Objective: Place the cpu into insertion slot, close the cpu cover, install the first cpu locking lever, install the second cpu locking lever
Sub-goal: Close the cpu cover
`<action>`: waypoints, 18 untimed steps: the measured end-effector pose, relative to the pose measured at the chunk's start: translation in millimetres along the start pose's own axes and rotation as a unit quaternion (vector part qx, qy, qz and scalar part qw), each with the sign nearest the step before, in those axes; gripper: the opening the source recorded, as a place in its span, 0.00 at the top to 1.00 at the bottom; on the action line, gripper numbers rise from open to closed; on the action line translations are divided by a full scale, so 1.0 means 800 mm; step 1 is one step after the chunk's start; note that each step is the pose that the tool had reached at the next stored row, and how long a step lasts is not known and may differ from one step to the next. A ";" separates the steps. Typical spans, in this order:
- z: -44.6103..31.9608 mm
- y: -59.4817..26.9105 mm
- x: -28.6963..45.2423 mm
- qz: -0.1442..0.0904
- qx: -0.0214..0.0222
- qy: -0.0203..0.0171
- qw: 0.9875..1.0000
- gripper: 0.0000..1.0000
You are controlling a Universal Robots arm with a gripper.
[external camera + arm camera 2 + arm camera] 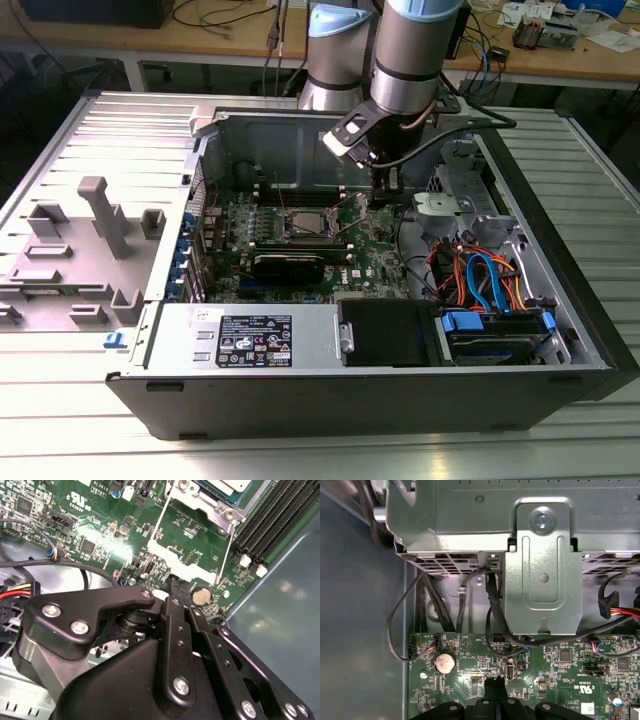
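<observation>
white label [255,341] with black print and a row of small round marks, stuck on the silvery metal box [320,335] in the lower middle of the exterior view — lines too fine to make out. short white codes printed on the green motherboard [100,525] beside chips and connectors in the second wrist view, and likewise in the first wrist view — none set down here. small white sticker [587,708] on that board in the first wrist view, print not legible.
</observation>
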State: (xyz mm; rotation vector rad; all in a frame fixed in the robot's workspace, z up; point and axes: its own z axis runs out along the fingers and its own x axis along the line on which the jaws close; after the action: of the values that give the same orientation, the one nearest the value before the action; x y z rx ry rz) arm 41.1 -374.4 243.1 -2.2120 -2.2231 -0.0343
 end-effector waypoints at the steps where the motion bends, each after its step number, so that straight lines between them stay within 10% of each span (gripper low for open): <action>1: 0.0027 -0.002 0.0000 0.000 0.002 0.000 1.000 0.89; 18: 0.0030 -0.007 0.0000 0.000 0.002 0.000 1.000 0.89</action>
State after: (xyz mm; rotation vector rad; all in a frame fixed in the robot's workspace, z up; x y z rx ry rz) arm 35.7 -374.4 240.7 -2.2092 -2.2222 -0.0301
